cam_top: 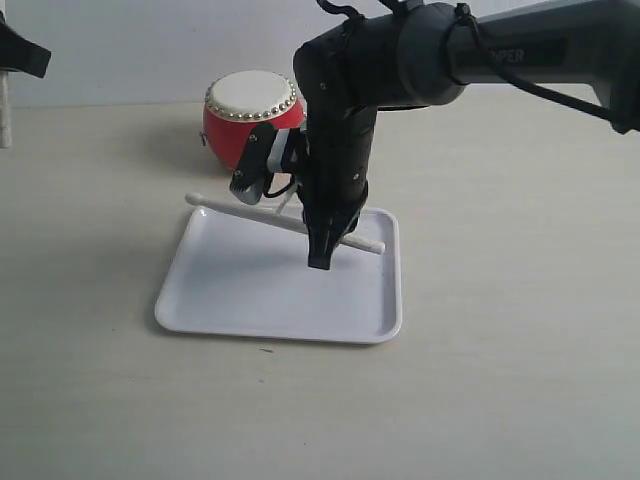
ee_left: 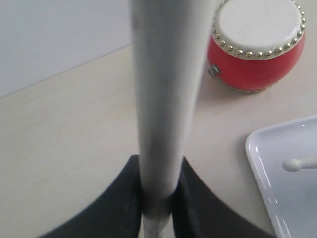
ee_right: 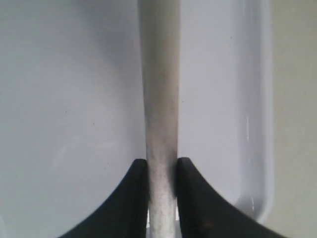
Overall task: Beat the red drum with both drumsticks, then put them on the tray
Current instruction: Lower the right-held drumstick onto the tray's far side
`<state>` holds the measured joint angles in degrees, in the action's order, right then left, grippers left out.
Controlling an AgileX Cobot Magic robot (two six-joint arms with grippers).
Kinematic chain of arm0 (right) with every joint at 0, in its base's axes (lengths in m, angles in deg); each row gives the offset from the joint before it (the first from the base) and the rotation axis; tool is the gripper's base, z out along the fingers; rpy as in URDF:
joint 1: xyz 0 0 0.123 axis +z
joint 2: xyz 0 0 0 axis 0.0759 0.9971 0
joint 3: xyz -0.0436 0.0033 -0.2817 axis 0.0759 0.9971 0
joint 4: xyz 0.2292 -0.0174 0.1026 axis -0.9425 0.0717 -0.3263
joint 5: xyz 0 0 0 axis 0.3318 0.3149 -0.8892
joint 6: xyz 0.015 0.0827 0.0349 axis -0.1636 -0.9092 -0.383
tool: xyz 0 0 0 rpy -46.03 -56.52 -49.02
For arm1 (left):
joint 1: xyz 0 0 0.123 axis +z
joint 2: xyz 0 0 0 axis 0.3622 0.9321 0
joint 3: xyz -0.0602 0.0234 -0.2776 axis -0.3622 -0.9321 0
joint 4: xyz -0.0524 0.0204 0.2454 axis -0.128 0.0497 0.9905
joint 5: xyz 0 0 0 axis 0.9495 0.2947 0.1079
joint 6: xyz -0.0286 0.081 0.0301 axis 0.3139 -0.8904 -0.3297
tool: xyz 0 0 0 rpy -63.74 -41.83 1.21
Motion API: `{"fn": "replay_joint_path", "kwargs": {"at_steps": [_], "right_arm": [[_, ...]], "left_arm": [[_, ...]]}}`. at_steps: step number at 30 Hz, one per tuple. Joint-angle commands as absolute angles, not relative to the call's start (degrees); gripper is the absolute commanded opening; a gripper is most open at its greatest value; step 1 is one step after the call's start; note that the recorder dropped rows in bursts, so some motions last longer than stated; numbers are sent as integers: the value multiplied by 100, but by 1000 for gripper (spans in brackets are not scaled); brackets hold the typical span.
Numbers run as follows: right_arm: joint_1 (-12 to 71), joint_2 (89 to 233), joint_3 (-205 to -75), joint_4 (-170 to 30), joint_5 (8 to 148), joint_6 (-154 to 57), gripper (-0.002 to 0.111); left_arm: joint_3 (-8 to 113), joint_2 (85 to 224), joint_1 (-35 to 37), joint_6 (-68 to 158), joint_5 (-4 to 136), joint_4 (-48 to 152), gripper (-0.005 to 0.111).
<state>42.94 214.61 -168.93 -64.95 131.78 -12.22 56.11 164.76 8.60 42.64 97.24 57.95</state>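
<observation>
The red drum [cam_top: 252,115] with its cream skin stands behind the white tray [cam_top: 250,300]. My right gripper [cam_top: 322,255] reaches down over the tray's back part and is shut on one pale drumstick [cam_top: 240,212], which lies level across the tray's far side. In the right wrist view the jaws [ee_right: 161,166] pinch that drumstick [ee_right: 159,99] above the tray floor [ee_right: 69,99]. My left gripper [ee_left: 159,171] is shut on the other drumstick [ee_left: 163,89], off to the left of the drum [ee_left: 257,44]. The first drumstick's rounded tip [ee_left: 293,164] shows over the tray [ee_left: 262,163].
The pale tabletop [cam_top: 500,380] spreads around the tray and drum. The left arm [cam_top: 22,52] shows only at the upper left edge of the exterior view. The right arm [cam_top: 480,50] crosses in from the upper right, above the drum's right side.
</observation>
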Motion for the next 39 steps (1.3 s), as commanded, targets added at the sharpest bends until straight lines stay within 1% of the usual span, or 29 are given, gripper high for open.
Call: {"fn": "replay_joint_path", "kwargs": {"at_steps": [1,10,20,27,39], "right_arm": [[4305,21436,-16955,-6509,13172,-1017,0],[4305,21525,-16955,-6509,12824,-853,0],[4285,21525,-16955,-6333,12829,-842,0],[4285,21635,-16955,-5798,12827,-842,0],[4285,21774,-16955,-5814,12480,-1258,0]], "left_arm": [[5594,16441,870,4309,9583,5685,0],[5594,16441,870,4309,9538,5581,0],[5594,16441,870,4309,9526,5567,0],[5594,16441,870,4309,9526,5567,0],[5594,16441,870,4309,9516,5567,0]]}}
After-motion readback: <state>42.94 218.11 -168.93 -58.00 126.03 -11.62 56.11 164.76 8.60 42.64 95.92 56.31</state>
